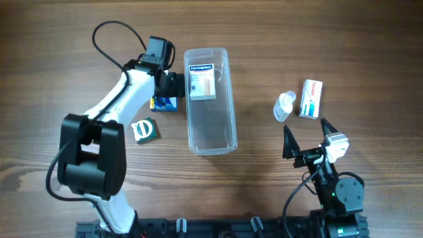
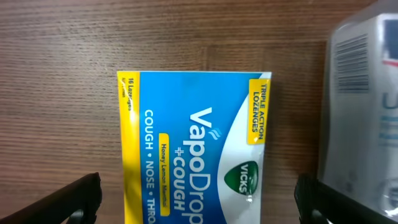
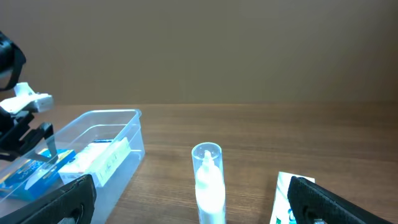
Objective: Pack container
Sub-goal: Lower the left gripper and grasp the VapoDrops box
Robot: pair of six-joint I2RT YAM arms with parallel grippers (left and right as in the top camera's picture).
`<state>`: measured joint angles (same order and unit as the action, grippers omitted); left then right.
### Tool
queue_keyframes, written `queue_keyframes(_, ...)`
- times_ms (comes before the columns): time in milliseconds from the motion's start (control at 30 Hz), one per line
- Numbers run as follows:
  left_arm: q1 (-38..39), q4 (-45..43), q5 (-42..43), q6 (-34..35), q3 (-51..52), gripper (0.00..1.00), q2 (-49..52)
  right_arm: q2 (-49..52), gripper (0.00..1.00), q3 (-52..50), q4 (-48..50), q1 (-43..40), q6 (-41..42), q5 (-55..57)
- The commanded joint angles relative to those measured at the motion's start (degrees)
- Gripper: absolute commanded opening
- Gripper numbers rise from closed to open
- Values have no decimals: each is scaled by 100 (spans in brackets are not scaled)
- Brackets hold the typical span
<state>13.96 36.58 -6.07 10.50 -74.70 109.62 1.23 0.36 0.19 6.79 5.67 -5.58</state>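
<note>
The clear plastic container [image 1: 211, 125] stands upright at the table's middle with a white box [image 1: 203, 82] lying in its far end; it also shows in the right wrist view [image 3: 118, 134]. My left gripper [image 1: 166, 92] is open and hovers over a blue and yellow cough-drop packet [image 2: 193, 149] lying flat on the table just left of the container. The packet shows between the open fingers [image 2: 198, 199]. My right gripper [image 1: 307, 142] is open and empty at the front right. A small clear bottle [image 3: 207, 180] stands ahead of it.
A green and white small box [image 1: 145, 129] lies left of the container. A white box with red and blue print [image 1: 310, 98] lies at the right, beside the small clear bottle [image 1: 285, 106]. The container's near half holds nothing.
</note>
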Motion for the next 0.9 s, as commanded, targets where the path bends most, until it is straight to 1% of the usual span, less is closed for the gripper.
queue_keyframes(0,-42,-116,50,-105,146,100,131,17,100,-4,22,-24,-103,-92)
queue_keyframes(300,-42,-153,48,-81,146,100,442,17,100,-4,22,-24,-105,-92)
queue_keyframes(533,-44,-219,46,24,153,99,485,17,100,-4,22,-24,-105,-92)
queue_keyframes(733,-76,-179,46,24,153,92,485,17,100,-4,22,-24,-105,-92)
queue_keyframes(867,-101,-166,46,24,164,93,496,17,100,-4,22,-24,-105,-92)
